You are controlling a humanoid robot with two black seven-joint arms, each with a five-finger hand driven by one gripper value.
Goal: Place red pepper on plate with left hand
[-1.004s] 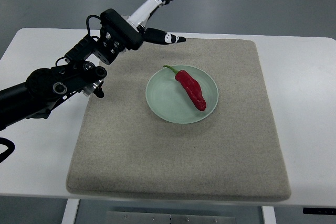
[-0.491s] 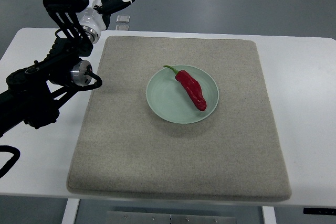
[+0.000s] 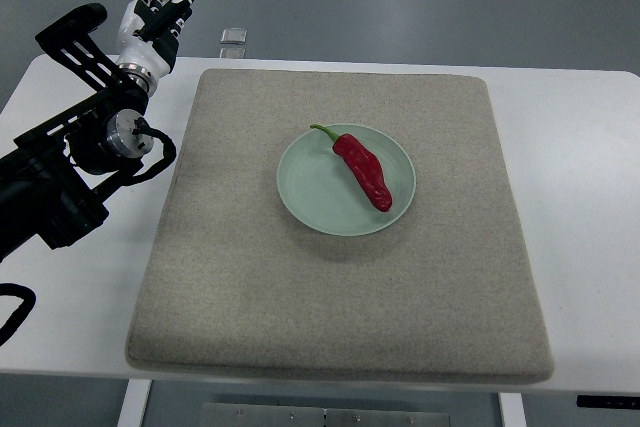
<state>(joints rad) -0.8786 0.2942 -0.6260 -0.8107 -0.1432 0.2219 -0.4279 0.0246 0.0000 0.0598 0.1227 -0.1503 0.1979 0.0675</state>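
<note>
A red pepper (image 3: 363, 171) with a green stem lies across a pale green plate (image 3: 310, 197) in the middle of a beige mat (image 3: 340, 307). My left hand (image 3: 160, 5) is raised at the far left, above the table's back edge and well away from the plate. Its fingers are spread and hold nothing. The black left arm (image 3: 60, 177) comes in from the left edge. The right arm does not show.
The mat lies on a white table (image 3: 580, 197). A small clear object (image 3: 233, 36) sits at the table's back edge, right of my left hand. Grey floor lies beyond the table.
My left hand has drawn back to the left, away from the mat's back edge, and turned upward with the fingers still spread. The pepper and plate have not moved.
</note>
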